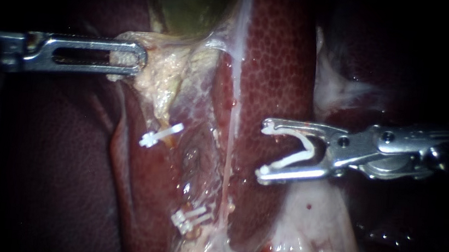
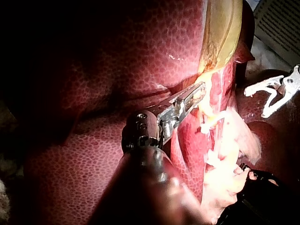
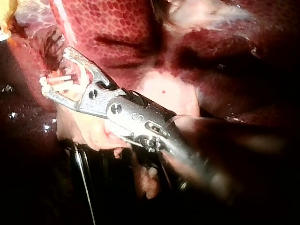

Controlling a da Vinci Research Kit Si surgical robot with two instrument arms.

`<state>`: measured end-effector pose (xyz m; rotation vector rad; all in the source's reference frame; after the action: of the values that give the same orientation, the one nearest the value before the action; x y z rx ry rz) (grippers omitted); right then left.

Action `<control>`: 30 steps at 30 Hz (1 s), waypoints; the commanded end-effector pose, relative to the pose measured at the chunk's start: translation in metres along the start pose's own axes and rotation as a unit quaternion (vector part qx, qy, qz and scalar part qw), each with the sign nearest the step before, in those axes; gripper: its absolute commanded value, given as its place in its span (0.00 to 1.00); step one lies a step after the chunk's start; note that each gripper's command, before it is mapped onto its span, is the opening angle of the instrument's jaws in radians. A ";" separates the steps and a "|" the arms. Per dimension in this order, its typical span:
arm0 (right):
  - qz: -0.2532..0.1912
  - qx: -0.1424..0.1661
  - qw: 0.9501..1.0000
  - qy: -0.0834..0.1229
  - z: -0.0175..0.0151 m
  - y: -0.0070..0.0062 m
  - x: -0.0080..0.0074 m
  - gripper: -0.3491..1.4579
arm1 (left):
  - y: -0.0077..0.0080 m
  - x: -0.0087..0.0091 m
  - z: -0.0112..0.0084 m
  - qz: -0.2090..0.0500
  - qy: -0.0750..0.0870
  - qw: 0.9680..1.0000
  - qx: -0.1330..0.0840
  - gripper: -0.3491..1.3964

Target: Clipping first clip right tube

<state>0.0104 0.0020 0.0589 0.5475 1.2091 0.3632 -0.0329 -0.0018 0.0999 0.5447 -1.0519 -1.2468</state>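
Over liver, right instrument jaws wide apart, holding clip; left instrument jaws pinching tissue.

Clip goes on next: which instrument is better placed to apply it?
Right. The right instrument holds an open clip in its jaws, beside the tube. The left instrument is shut on tissue below the gallbladder, so it is occupied.

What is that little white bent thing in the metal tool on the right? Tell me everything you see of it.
It is a white clip, plastic-looking, bent into an open V. It sits between the jaws of the right instrument, one leg against each jaw, so they hold it spread. It encloses nothing yet, and hangs over the dark red liver, clear of the pale strand beside it.
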 end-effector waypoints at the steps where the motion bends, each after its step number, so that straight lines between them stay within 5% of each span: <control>1: 0.004 0.000 1.000 -0.004 0.0003 0.0002 -0.0007 0.52 | 0.0000 0.0000 0.0000 0.000 0.000 1.000 0.000 0.00; 8: 0.046 0.011 0.998 -0.029 0.0034 0.0021 -0.0069 0.52 | 0.0000 0.0000 -0.0001 0.000 0.000 1.000 0.000 0.00; 15: 0.084 0.028 0.996 -0.033 0.0072 0.0028 -0.0119 0.52 | 0.0000 0.0000 -0.0001 0.000 0.000 1.000 0.000 0.00; 21: 0.106 0.041 0.993 -0.035 0.0101 0.0026 -0.0140 0.52 | 0.0000 0.0001 -0.0001 0.000 0.000 1.000 0.000 0.00; 30: 0.135 0.063 0.989 -0.017 0.0126 0.0021 -0.0146 0.51 | 0.0000 0.0001 -0.0001 0.000 0.000 1.000 0.000 0.00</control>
<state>0.0179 -0.0068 0.0747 0.8347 1.1358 0.5133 -0.0328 -0.0020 0.0999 0.5444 -1.0521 -1.2467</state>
